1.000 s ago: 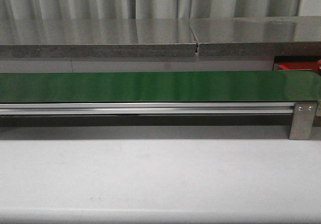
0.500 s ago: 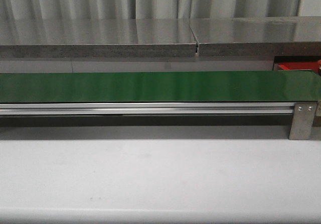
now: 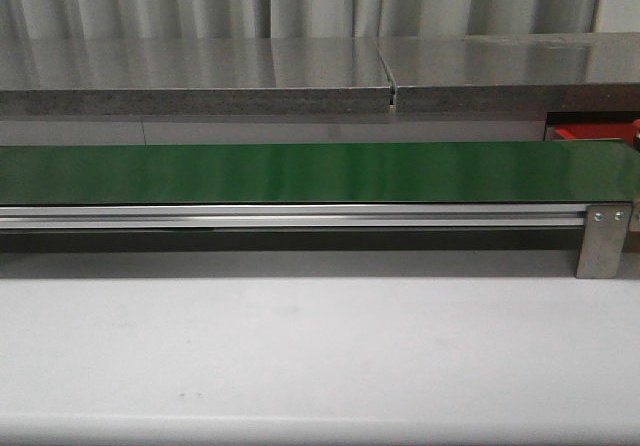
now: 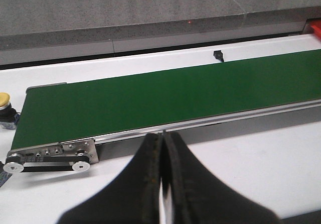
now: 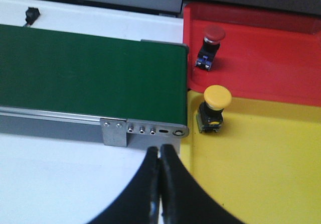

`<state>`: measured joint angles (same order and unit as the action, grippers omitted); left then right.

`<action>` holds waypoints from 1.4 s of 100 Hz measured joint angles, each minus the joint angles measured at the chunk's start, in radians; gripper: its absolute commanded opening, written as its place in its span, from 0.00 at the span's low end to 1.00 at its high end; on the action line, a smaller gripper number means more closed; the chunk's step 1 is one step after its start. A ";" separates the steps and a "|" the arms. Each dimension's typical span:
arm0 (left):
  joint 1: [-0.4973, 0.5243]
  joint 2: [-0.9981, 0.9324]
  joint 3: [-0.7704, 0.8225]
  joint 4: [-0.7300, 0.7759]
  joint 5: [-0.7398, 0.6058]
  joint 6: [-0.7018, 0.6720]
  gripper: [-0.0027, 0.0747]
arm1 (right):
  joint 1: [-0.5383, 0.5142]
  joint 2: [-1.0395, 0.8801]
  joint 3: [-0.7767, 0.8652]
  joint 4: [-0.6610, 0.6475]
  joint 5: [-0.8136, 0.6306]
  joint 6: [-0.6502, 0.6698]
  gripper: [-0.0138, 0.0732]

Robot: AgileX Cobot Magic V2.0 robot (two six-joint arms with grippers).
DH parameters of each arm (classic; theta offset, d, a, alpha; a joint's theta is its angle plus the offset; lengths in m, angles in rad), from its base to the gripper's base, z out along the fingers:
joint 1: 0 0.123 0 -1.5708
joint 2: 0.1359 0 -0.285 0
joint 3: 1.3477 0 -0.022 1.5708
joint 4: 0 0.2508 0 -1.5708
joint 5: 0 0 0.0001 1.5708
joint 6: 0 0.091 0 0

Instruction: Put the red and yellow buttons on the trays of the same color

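Beyond clenched right jaws, yellow button [image 5: 214, 106] on yellow tray [image 5: 261, 169], left jaws clenched

Buttons and trays at the belt ends

A red button [image 5: 210, 46] is seen upright on the red tray [image 5: 261, 58], a yellow button [image 5: 214, 107] upright on the adjoining yellow tray [image 5: 251, 169]; another yellow button [image 4: 6, 108] is seen by the belt's other end.
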<state>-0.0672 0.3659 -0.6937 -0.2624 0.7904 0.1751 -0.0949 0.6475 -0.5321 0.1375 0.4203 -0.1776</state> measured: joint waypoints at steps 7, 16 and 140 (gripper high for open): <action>0.000 0.000 0.000 -0.019 -0.006 0.000 0.01 | 0.000 -0.027 0.007 0.000 0.000 0.000 0.08; 0.000 0.000 0.000 -0.030 -0.008 0.000 0.01 | 0.000 -0.037 0.011 0.000 0.000 0.000 0.08; 0.310 0.739 -0.231 0.038 -0.161 -0.133 0.64 | 0.000 -0.037 0.011 0.000 0.000 -0.002 0.08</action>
<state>0.2428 1.1047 -0.9248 -0.2248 0.6291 0.0425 -0.0949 0.6102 -0.5211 0.1375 0.4203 -0.1797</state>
